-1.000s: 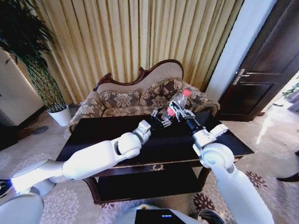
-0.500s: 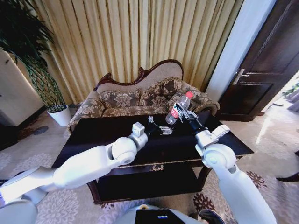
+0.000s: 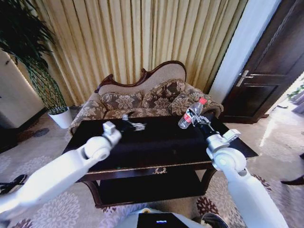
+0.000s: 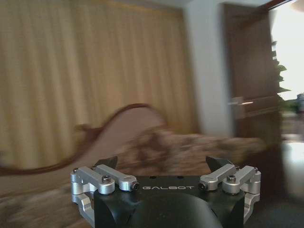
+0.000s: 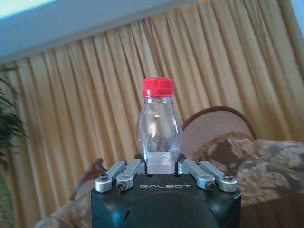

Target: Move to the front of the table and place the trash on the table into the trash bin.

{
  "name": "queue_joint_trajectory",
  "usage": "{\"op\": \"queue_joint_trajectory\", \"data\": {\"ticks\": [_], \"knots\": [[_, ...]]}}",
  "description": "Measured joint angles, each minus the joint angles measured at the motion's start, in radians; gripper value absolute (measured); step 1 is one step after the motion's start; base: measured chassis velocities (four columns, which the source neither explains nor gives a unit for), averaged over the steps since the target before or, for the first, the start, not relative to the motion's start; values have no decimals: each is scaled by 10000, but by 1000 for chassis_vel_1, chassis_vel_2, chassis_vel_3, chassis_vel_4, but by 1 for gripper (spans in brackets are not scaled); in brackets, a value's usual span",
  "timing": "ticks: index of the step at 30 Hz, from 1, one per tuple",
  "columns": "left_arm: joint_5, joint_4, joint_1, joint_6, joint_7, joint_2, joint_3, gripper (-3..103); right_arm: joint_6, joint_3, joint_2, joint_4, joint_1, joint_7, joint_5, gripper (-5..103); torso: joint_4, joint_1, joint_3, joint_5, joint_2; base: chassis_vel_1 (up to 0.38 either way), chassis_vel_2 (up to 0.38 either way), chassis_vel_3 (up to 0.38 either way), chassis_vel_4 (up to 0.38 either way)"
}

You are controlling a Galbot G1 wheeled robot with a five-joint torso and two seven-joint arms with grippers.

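The fingers of the right gripper (image 5: 161,167) are closed on the lower body of the clear plastic bottle (image 5: 159,127), which is held clamped between them. In the right wrist view the bottle is seen as a smooth, transparent, bulbous shape narrowing to a ribbed red cap, standing straight up out of the gripper against pleated golden curtains. From the head view the same bottle (image 3: 192,114) is seen tilted, its red label visible, and it is raised above the far right part of the table (image 3: 156,142), clear of the top. Behind the silver linkages a black housing and then the glossy white arm are seen.

The fingers (image 4: 219,163) of the left gripper (image 4: 164,164) are spread wide, with nothing between them; dark wedge-shaped tips are seen on silver jointed links above a black body. In the head view the left gripper (image 3: 134,126) is held over the far left part of the table, well apart from the bottle, pointing toward the sofa (image 3: 142,97).

The table is dark, glossy and rectangular, with a gold emblem on its front edge and a lower shelf. The sofa behind it is covered in floral fabric with a carved, curved dark wood frame. A dark panelled door (image 3: 266,66) with a metal handle is seen at the right, and a potted plant (image 3: 33,57) at the left.
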Motion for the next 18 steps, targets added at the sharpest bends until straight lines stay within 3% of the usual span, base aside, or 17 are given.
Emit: {"op": "queue_joint_trajectory", "data": {"ticks": [2, 3, 5, 6, 8, 9, 11, 13, 15, 17, 18], "knots": [[298, 99, 1151, -83, -663, -2, -1156, 100, 0, 98, 19, -185, -5, -2, -94, 25, -1, 0, 1, -6, -1, 0, 0, 0, 0], [298, 99, 1151, -83, -663, -2, -1156, 100, 0, 98, 19, -185, -5, -2, -94, 25, -1, 0, 1, -6, -1, 0, 0, 0, 0], [700, 179, 2240, -234, -1429, -222, -2409, 100, 44, 302, 29, -335, -55, -4, -313, 25, -1, 0, 0, -7, 0, 0, 0, 0, 0], [700, 179, 2240, -234, -1429, -222, -2409, 100, 44, 302, 29, -335, -55, -4, -313, 25, -1, 0, 0, -7, 0, 0, 0, 0, 0], [1040, 258, 2893, -294, -1979, -690, -3556, 100, 212, 467, 97, -393, -104, -5, -747, 25, -4, 0, 0, -2, 0, 0, 0, 0, 0], [1040, 258, 2893, -294, -1979, -690, -3556, 100, 212, 467, 97, -393, -104, -5, -747, 25, -4, 0, 0, -2, 0, 0, 0, 0, 0], [1268, 181, 3418, 25, -2624, -1165, -4598, 100, 266, 630, 177, -324, -179, -9, -987, 25, -6, 0, 0, -2, 0, 0, 0, 0, 0], [1355, 171, 3503, 77, -2670, -1229, -4753, 100, 269, 657, 181, -312, -186, -9, -1023, 25, -6, 0, 0, -2, 0, 0, 0, 0, 0], [2306, 237, 4215, 341, -2742, -1567, -5888, 100, 311, 859, 147, -335, -252, -12, -1274, 25, -3, -1, 0, -4, 0, 0, 0, 0, 0], [2516, 246, 4412, 438, -2738, -1624, -6212, 100, 312, 915, 120, -361, -274, -12, -1324, 25, -2, 0, 0, -4, 0, 0, 0, 0, 0], [2757, 244, 4897, 627, -2651, -1690, -6926, 100, 312, 1034, 45, -440, -353, -12, -1456, 25, -3, 0, 0, -4, 0, 0, 0, 0, 0]]}}
